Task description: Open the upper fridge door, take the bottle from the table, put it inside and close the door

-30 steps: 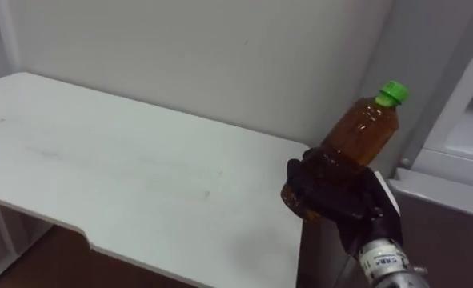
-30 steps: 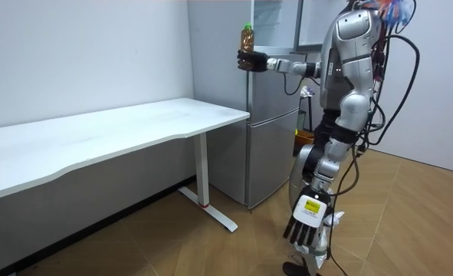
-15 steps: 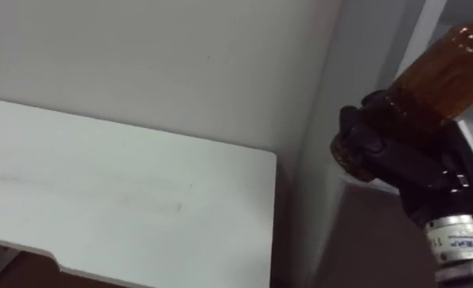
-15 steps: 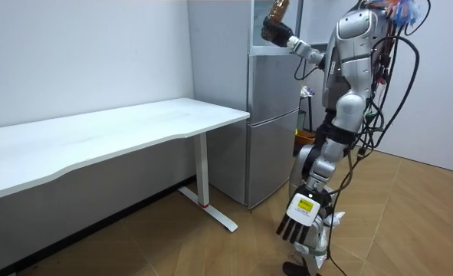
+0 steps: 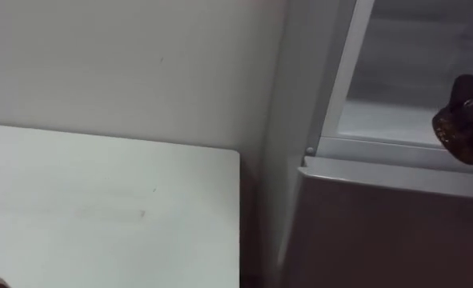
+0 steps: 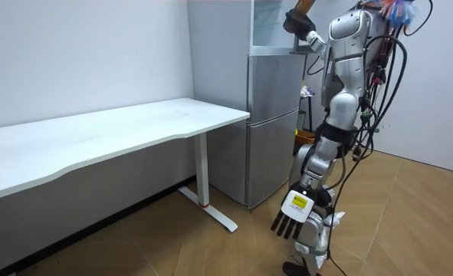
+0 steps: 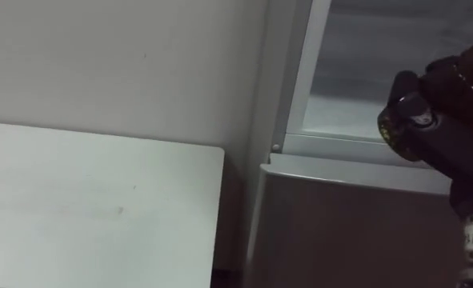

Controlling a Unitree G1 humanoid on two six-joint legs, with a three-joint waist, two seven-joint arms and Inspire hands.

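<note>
A brown bottle (image 7: 470,70) of amber liquid is held tilted in my right hand (image 7: 442,138), whose dark fingers curl round its lower half. Its round base (image 5: 455,133) hangs level with the sill of the open upper fridge compartment (image 7: 356,110), which has a white inside. In the room view I stand in front of the grey fridge (image 6: 272,115), with my right hand (image 6: 296,21) raised to that upper opening and the bottle (image 6: 298,4) above it. My left hand (image 6: 290,222) hangs low beside my legs with straight fingers.
The fridge's lower door (image 7: 340,232) is closed below the sill. A white table (image 5: 100,208) stands against the wall on my left, its end close to the fridge's side. Wooden floor (image 6: 410,222) lies behind me.
My right hand has carried the bottle from above the table's end up and rightwards to the upper fridge opening. My view has turned right, towards the fridge.
</note>
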